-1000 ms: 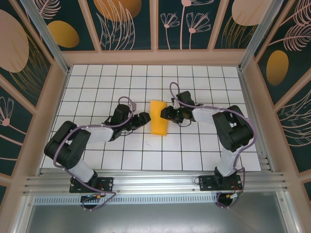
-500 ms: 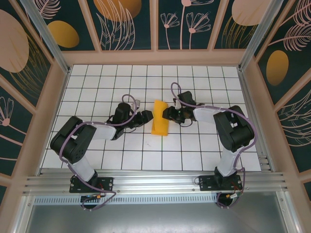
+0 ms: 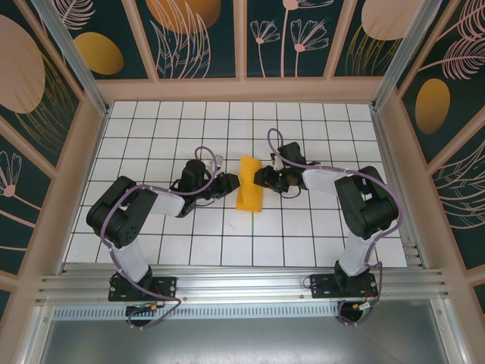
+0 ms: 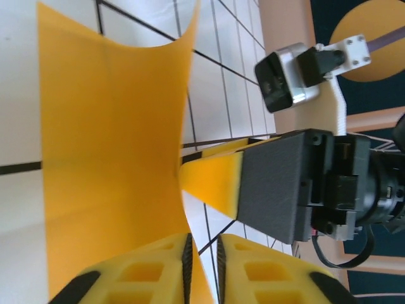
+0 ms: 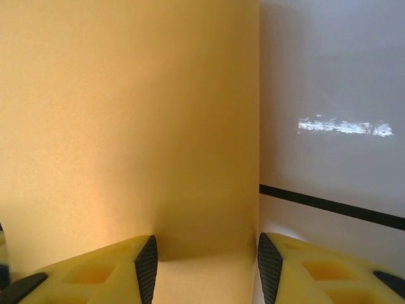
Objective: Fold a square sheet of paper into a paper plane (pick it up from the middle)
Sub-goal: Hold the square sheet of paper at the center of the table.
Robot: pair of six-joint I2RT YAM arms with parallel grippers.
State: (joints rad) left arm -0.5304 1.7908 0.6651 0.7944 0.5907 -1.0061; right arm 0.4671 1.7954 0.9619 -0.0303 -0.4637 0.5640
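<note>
Left claw (image 4: 202, 244) is closing at the edge of the sheet of paper (image 3: 248, 191); right claw (image 5: 204, 252) stands spread apart over it.

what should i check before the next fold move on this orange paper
1. Sheet lies between the two arms, on the table: ok.
2. Left fingers at the sheet's edge on their own arm's side, nearly together: ok.
3. Left fingers actually pinching the sheet: cannot tell, a thin gap shows between them.
4. Right fingers gripping the sheet: cannot tell; they stand apart with paper between them.
5. Sheet flat for creasing: not ok, in the left wrist view it curves up off the table.
6. The two sets of fingers apart from each other: ok, the sheet lies between them.
</note>
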